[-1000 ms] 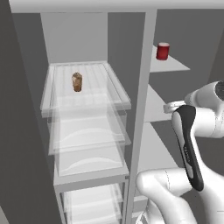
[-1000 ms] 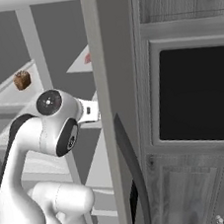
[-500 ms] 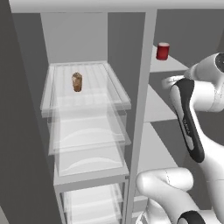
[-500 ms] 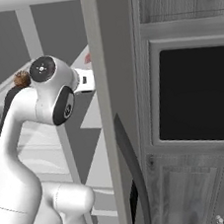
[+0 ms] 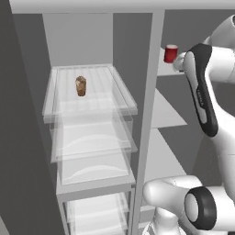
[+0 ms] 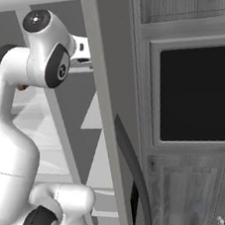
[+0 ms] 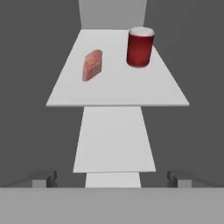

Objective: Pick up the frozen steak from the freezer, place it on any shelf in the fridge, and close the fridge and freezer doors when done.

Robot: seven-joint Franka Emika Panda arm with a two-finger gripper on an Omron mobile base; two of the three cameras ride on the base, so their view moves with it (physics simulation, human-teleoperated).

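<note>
The frozen steak (image 7: 92,64) is a small pinkish-red chunk lying on an opaque grey freezer shelf (image 7: 118,89), left of a red can (image 7: 140,47). My gripper (image 7: 112,179) hangs in front of that shelf, a little above it and well short of the steak. It is open, its fingertips (image 7: 43,178) stand wide apart with nothing between them. In the left base view the red can (image 5: 170,53) stands on the upper freezer shelf, with my forearm (image 5: 202,92) just right of it. The fridge's clear shelf (image 5: 92,106) is to the left. The freezer door (image 6: 113,84) stands open.
A brown lump (image 5: 81,86) stands upright on the top clear shelf. A white divider post (image 5: 147,119) separates fridge and freezer. Lower grey freezer shelves (image 7: 114,140) step down below the steak's shelf. Wooden cabinets with a dark panel (image 6: 202,93) lie right of the door.
The arm has lifted the hand from the middle freezer shelf's height up to the level of the shelf with the red can. The gripper has stayed open.
</note>
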